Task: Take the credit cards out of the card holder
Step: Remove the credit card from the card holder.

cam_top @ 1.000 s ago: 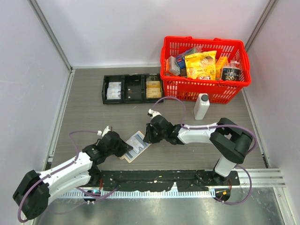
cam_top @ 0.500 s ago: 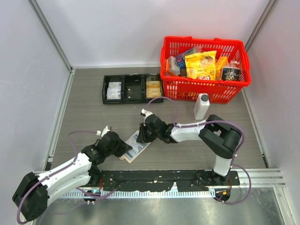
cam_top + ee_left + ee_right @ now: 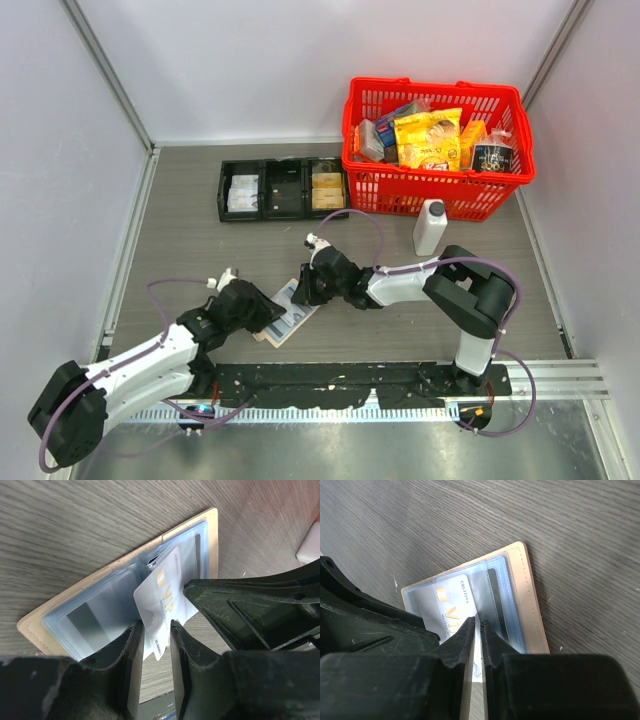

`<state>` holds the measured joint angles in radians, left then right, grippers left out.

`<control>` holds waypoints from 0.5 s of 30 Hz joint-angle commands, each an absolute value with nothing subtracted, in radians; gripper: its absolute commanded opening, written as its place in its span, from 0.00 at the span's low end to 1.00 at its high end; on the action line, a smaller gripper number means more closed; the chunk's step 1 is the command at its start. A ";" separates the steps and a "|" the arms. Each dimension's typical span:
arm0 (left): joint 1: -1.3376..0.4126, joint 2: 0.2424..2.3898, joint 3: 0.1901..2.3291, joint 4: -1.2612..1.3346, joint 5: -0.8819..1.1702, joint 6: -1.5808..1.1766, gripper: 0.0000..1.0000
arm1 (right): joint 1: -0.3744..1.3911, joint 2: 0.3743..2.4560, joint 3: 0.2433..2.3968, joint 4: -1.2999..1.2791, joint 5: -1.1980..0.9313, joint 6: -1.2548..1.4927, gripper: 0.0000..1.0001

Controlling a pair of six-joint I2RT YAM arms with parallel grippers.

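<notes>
The card holder (image 3: 286, 322) lies open on the table between my two grippers, tan outside (image 3: 526, 590) with pale blue-grey sleeves (image 3: 95, 615). A white credit card (image 3: 162, 600) with gold lettering sticks partway out of a sleeve, skewed, and is also plain in the right wrist view (image 3: 447, 605). My left gripper (image 3: 156, 625) is open, its fingers standing either side of the card's protruding corner without pinching it. My right gripper (image 3: 477, 621) is nearly shut to a thin slit, and its tips rest on the card's far edge (image 3: 186, 585). In the top view the left gripper (image 3: 266, 316) and right gripper (image 3: 303, 292) face each other over the holder.
A black three-compartment tray (image 3: 283, 190) sits at the back. A red basket (image 3: 440, 195) full of packets stands at the back right, with a white bottle (image 3: 430, 227) in front of it. Grey walls close in the left and right sides.
The left jaws have opened from shut. The right gripper slid left onto the holder about half a second ago and has stayed there.
</notes>
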<state>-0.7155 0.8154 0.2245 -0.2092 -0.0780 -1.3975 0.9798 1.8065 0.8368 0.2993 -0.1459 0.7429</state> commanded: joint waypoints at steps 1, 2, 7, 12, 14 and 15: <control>-0.721 0.862 0.236 -0.173 -0.094 -1.381 0.31 | 0.983 1.845 0.796 0.173 -0.118 0.733 0.15; -0.719 0.868 0.235 -0.167 -0.095 -1.381 0.31 | 0.983 1.844 0.793 0.175 -0.121 0.735 0.15; -0.719 0.873 0.238 -0.166 -0.101 -1.378 0.26 | 0.983 1.842 0.788 0.176 -0.117 0.739 0.15; -0.719 0.813 0.245 -0.234 -0.107 -1.391 0.00 | 0.973 1.848 0.775 0.195 -0.124 0.752 0.15; -0.719 0.770 0.245 -0.280 -0.113 -1.402 0.00 | 0.965 1.848 0.764 0.216 -0.132 0.765 0.15; -0.719 0.749 0.245 -0.299 -0.115 -1.407 0.00 | 0.960 1.850 0.761 0.221 -0.130 0.770 0.15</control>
<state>-0.7155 0.8131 0.2276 -0.1928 -0.0830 -1.4063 0.9726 1.8065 0.8169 0.3332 -0.1528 0.7704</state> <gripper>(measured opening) 0.012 0.146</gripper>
